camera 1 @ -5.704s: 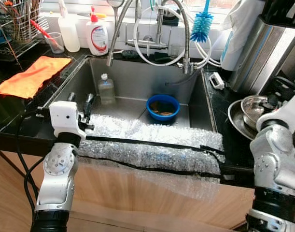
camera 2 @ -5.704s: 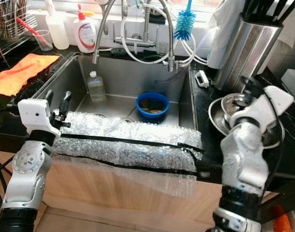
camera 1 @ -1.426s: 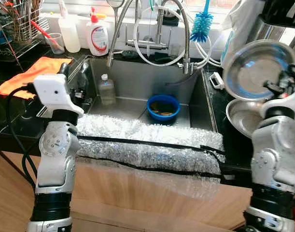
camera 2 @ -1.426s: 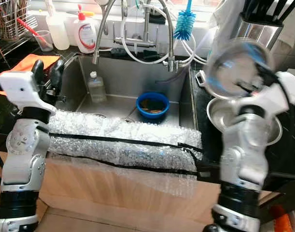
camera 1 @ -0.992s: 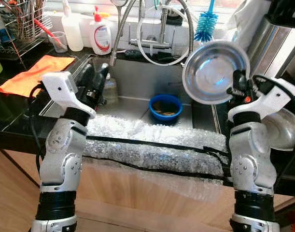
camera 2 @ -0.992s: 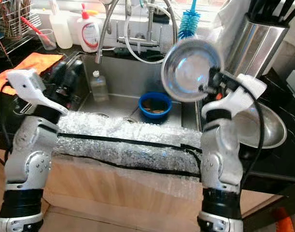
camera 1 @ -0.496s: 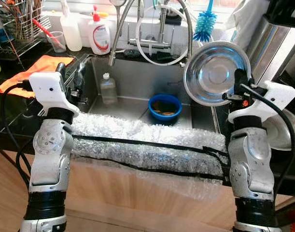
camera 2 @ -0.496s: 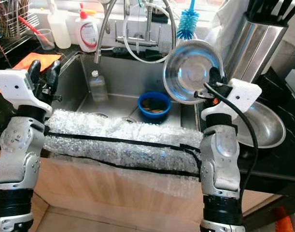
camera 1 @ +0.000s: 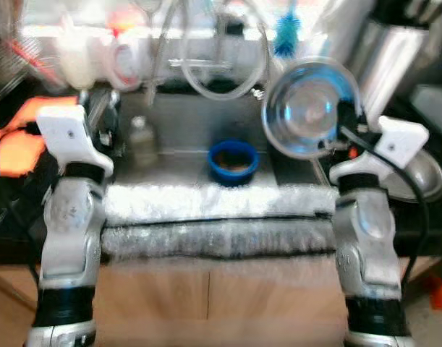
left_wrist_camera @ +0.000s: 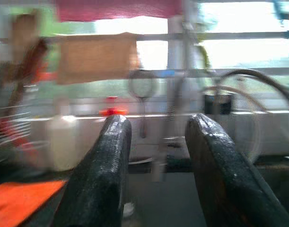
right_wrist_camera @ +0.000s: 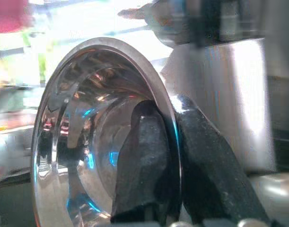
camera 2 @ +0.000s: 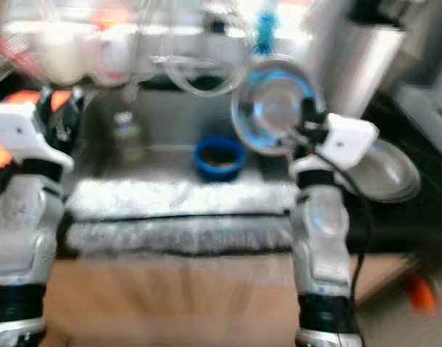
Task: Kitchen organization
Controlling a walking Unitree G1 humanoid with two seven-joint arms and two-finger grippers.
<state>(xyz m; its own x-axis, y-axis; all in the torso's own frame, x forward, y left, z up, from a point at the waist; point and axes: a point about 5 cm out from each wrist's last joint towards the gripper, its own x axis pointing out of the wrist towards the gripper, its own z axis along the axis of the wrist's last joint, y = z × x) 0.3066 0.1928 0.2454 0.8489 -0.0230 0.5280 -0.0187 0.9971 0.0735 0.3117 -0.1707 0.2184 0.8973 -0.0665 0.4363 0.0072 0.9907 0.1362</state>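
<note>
Steel bowl [camera 1: 311, 108] still raised, right pincer [right_wrist_camera: 170, 142] clamped

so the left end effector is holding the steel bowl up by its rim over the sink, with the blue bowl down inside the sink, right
Not quite: the right end effector holds the steel bowl by its rim, one finger inside and one outside, as the right wrist view shows. The left end effector is open and holds nothing. The blue bowl is down in the sink.

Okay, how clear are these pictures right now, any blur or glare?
Both eye views are smeared with motion blur; window glare washes out their top edge. Left wrist view: background soft, fingers fairly crisp. Right wrist view: steel bowl sharp, bright reflections on it.
</note>
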